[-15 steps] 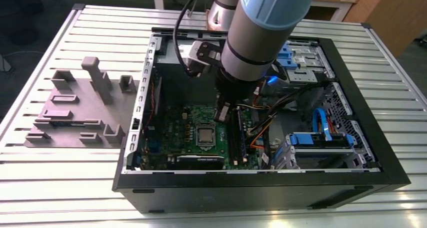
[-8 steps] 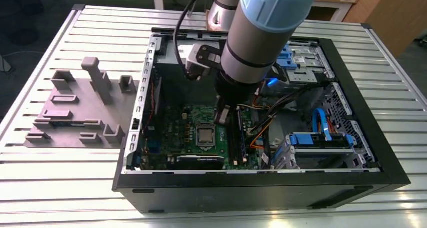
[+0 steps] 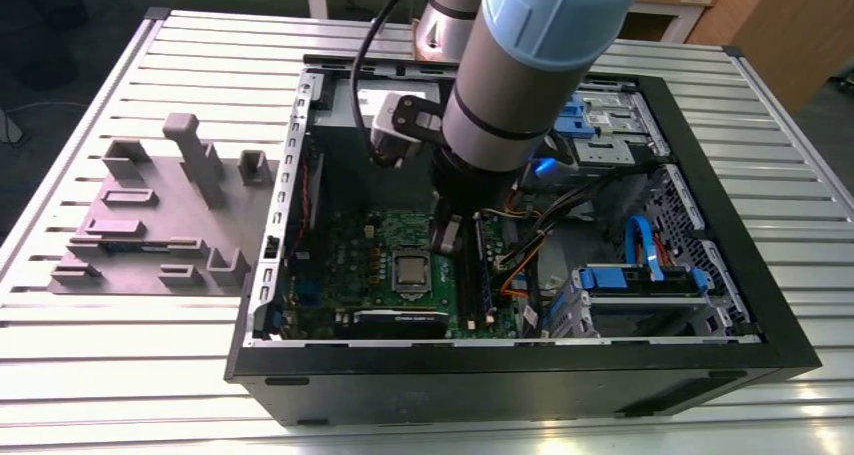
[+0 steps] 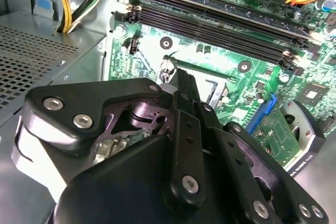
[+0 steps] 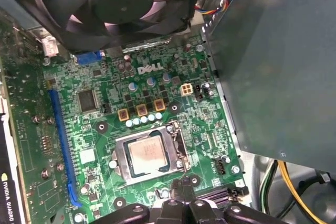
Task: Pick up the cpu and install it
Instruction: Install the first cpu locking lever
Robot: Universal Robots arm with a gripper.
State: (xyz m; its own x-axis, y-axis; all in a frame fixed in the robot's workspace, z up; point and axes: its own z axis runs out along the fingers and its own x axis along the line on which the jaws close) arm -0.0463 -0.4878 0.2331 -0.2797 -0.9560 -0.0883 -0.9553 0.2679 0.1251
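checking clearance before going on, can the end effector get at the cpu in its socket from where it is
Probably yes. The cpu lies face up in its socket with nothing over it, and the end effector hangs just beside it above the motherboard; the fan sits further off.

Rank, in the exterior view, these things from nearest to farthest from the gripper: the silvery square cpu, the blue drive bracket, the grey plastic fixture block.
1. Silvery square cpu, on the green motherboard just beside the gripper.
2. Blue drive bracket, inside the case toward the exterior view's right.
3. Grey plastic fixture block, outside the case at the exterior view's left.
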